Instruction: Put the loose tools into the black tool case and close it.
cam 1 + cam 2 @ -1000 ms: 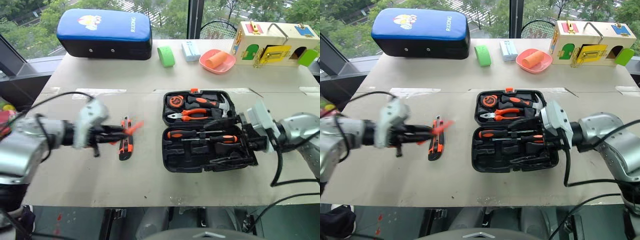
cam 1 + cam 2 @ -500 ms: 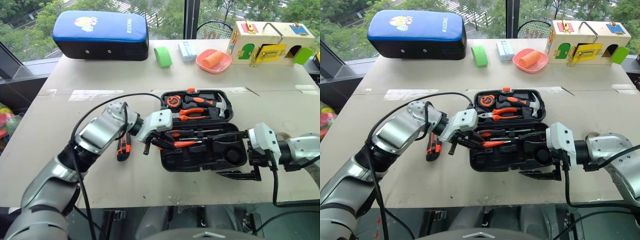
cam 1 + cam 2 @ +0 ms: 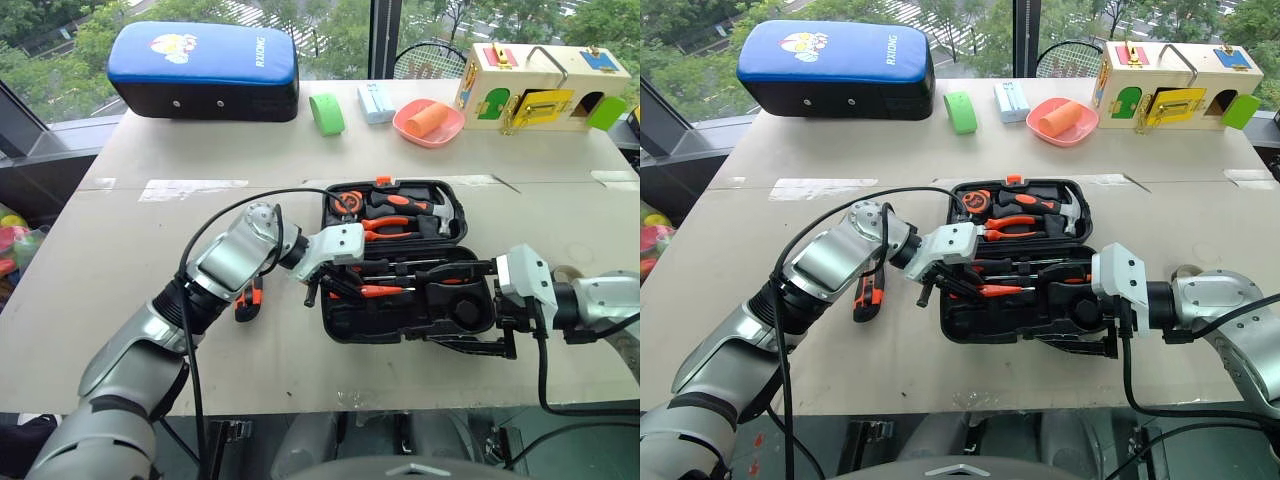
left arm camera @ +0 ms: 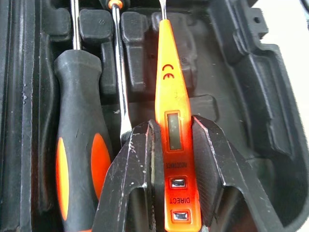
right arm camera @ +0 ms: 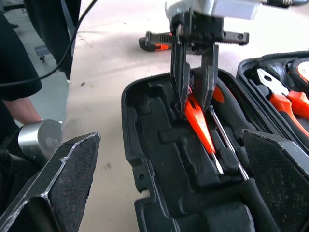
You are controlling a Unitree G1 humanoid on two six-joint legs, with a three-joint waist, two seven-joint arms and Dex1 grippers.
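The black tool case (image 3: 440, 318) lies open in the middle of the table. My left gripper (image 3: 345, 286) is shut on the small orange tester pen (image 4: 171, 121), holding it low over the case's near half, tip toward the right. A screwdriver with a black-orange handle (image 4: 77, 159) lies in a recess beside the pen, and a thin shaft (image 4: 118, 72) runs between them. The orange-black utility knife (image 3: 865, 298) lies on the table left of the case, partly behind my left arm. My right gripper (image 3: 465, 308) stands open at the case's right front corner, holding nothing.
Hammer (image 3: 440, 207), pliers (image 3: 385, 225) and tape measure (image 3: 348, 200) sit in the case's far half. At the back are a blue cushion (image 3: 205, 70), green tape roll (image 3: 330, 112), pink bowl (image 3: 433, 120) and wooden box (image 3: 540, 85). A person (image 5: 19, 72) stands beside the table.
My left gripper has carried the tester pen rightward from above the utility knife and lowered it over the case's near half. The right gripper has barely shifted and stays open.
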